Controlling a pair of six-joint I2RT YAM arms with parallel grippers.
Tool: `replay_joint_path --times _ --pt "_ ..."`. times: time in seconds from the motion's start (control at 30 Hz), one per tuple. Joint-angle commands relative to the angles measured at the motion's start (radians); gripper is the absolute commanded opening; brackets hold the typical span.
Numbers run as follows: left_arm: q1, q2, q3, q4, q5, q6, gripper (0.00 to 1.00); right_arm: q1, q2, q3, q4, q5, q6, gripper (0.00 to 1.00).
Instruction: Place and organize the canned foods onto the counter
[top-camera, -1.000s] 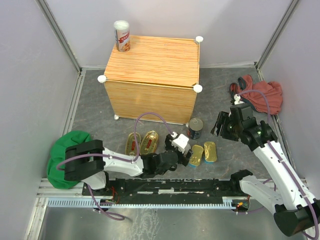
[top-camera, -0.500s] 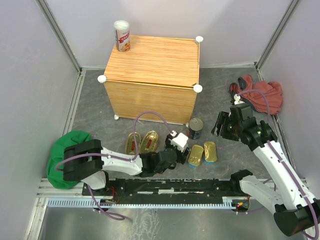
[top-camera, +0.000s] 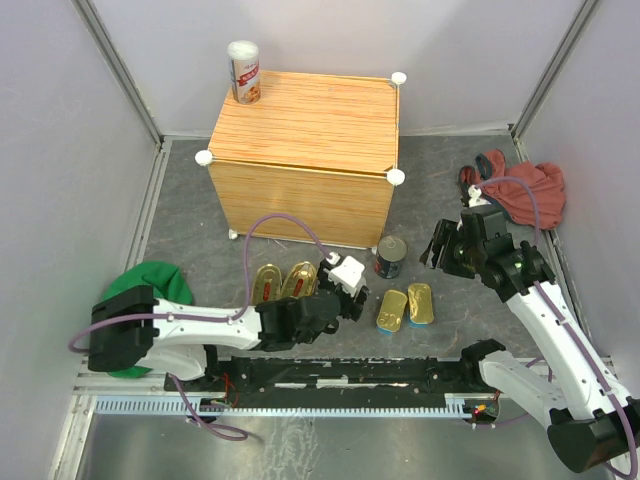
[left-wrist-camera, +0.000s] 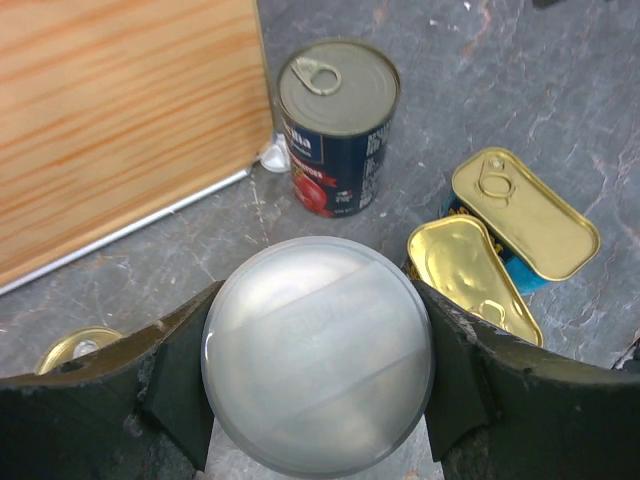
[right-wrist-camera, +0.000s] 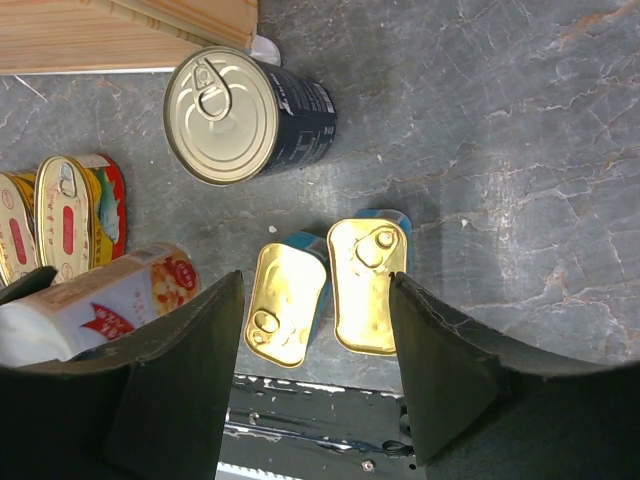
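My left gripper (top-camera: 335, 295) is shut on a tall red-white can (right-wrist-camera: 120, 295); its white lid (left-wrist-camera: 318, 350) fills the gap between both fingers. A second tall can (top-camera: 243, 70) stands on the back left corner of the counter (top-camera: 305, 125). On the floor in front of the counter are the dark round tin (top-camera: 390, 256), two oval gold-red tins (top-camera: 266, 283) (top-camera: 298, 280) and two rectangular gold-blue tins (top-camera: 392, 309) (top-camera: 420, 303). My right gripper (right-wrist-camera: 315, 285) hangs open above the rectangular tins, holding nothing.
A red cloth (top-camera: 520, 190) lies at the right wall and a green cloth (top-camera: 150, 280) at the left, by my left arm's base. Grey walls enclose the floor. The arms' mounting rail (top-camera: 330, 375) runs along the near edge.
My left gripper has closed on the tall can and shifted a little to the left, away from the rectangular tins. The right arm has stayed put.
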Motion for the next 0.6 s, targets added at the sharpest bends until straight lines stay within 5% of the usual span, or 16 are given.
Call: replay_joint_path --times 0.0,0.57 --pt "-0.003 -0.115 0.114 -0.014 -0.081 0.036 0.03 0.005 -0.015 -0.002 0.049 -0.017 0.010 0.68" --pt "-0.015 -0.202 0.629 -0.482 -0.323 0.127 0.03 0.005 -0.022 0.009 0.029 -0.021 0.008 0.67"
